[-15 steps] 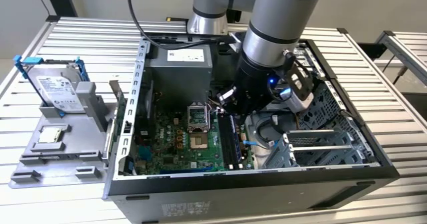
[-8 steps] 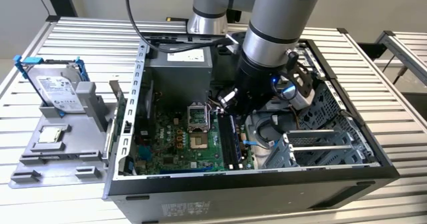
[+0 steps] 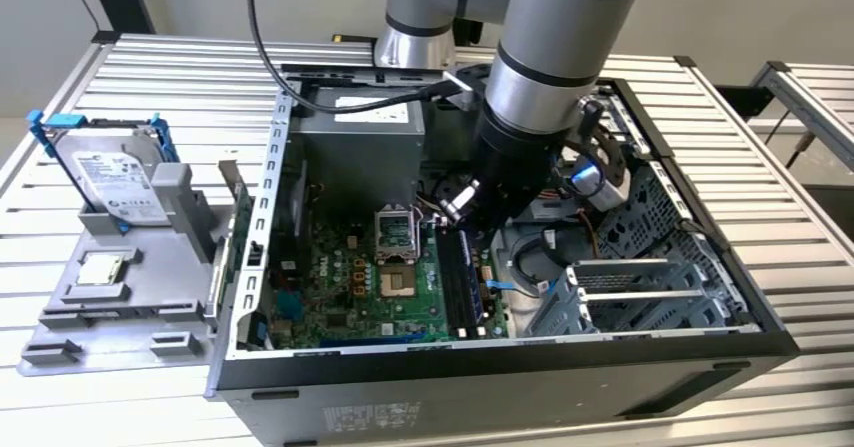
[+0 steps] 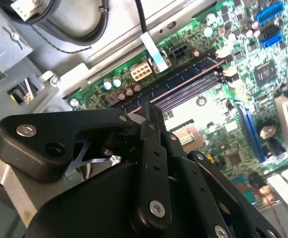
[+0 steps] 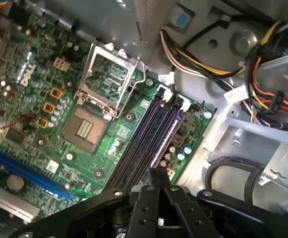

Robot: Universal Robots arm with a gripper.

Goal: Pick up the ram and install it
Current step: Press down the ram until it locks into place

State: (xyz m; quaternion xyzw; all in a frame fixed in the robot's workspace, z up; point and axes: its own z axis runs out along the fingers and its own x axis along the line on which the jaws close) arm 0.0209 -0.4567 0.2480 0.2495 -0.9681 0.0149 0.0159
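My gripper [image 3: 465, 210] is down inside the open computer case [image 3: 254, 267], over the memory slots [image 5: 144, 134] of the green motherboard [image 3: 387, 297]. In both wrist views its black fingers are drawn together. The ram [image 3: 462, 272] is a thin blue strip standing on edge along the outermost slot. In the first wrist view the ram [image 5: 169, 134] runs straight out from the gripper [image 5: 151, 173]. In the second wrist view the ram's narrow edge [image 4: 188, 79] leads away from the gripper [image 4: 151, 106]. How deep it sits in the slot is hidden.
The open processor socket [image 5: 86, 129] lies beside the slots. Cable bundles [image 5: 262, 69] and the drive cage [image 3: 641, 287] crowd the other side. On the exterior view's left, a grey fixture [image 3: 120, 317] holds a hard drive [image 3: 120, 177] and a small square chip [image 3: 104, 267].
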